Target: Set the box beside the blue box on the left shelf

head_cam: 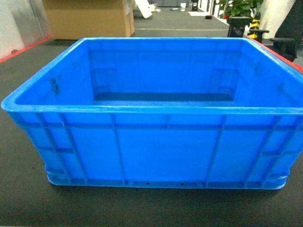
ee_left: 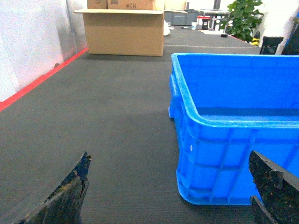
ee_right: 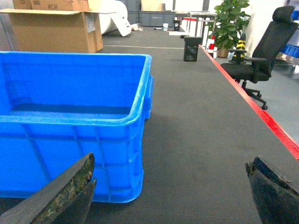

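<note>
Head view: box (head_cam: 156,142) sits on dark floor, centre frame, no grippers visible.
Left wrist: left gripper (ee_left: 170,186) wide open, empty; box at 2 o'clock.
Right wrist: right gripper (ee_right: 173,186) wide open, empty; box at 10 o'clock.
Est. rigid, bulky, smooth plastic; grip under rim, both sides.

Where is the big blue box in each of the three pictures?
Head view: the blue box fills the middle, its long wall facing the camera.
Left wrist view: it sits on the right side, one corner nearest.
Right wrist view: it sits on the left side.
Shared landmark: the brown cardboard box behind it, at top left in all three.
</note>
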`<state>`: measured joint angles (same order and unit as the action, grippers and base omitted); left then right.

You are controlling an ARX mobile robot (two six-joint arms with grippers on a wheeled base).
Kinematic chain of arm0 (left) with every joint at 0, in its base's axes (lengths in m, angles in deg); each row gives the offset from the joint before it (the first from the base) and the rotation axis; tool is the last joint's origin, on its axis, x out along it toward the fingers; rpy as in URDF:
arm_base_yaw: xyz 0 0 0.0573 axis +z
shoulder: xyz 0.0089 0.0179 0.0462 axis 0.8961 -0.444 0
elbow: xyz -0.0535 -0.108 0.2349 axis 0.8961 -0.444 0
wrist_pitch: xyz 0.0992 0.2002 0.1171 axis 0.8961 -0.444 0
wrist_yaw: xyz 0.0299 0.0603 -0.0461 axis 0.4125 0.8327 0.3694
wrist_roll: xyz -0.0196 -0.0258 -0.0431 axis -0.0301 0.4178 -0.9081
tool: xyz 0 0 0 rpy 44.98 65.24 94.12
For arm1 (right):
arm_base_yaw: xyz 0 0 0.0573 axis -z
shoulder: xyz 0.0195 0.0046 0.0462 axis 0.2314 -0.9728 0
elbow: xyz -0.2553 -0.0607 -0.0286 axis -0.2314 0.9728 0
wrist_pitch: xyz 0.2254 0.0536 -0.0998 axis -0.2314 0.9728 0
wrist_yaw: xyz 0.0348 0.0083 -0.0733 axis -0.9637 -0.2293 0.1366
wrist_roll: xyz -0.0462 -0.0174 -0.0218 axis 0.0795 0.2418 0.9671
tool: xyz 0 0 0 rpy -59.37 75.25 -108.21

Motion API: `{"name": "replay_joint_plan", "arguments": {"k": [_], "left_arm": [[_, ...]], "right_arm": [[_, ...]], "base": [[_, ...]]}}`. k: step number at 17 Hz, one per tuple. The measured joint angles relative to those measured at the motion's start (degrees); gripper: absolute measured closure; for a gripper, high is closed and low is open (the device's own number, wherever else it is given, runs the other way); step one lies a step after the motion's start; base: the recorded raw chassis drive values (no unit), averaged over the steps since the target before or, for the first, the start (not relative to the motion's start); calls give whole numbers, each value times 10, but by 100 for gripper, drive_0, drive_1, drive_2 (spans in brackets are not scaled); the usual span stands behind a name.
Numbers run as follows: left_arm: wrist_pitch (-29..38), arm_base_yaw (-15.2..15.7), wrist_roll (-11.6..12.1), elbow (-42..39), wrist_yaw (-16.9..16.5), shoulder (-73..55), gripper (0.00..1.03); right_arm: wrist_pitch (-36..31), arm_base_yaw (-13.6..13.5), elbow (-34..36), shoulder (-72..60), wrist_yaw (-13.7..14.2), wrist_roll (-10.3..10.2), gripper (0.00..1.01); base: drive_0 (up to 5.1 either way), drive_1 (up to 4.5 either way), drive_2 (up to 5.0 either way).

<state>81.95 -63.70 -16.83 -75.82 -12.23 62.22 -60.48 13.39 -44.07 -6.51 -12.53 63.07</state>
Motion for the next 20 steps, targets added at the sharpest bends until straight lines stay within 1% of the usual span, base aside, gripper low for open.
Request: {"name": "replay_joint_plan", "arguments": {"k": [20], "left_arm": [[0,0,0,0,0,0,5]], "right_arm": [[0,0,0,0,0,0,3]], "base": [[0,0,0]]}}
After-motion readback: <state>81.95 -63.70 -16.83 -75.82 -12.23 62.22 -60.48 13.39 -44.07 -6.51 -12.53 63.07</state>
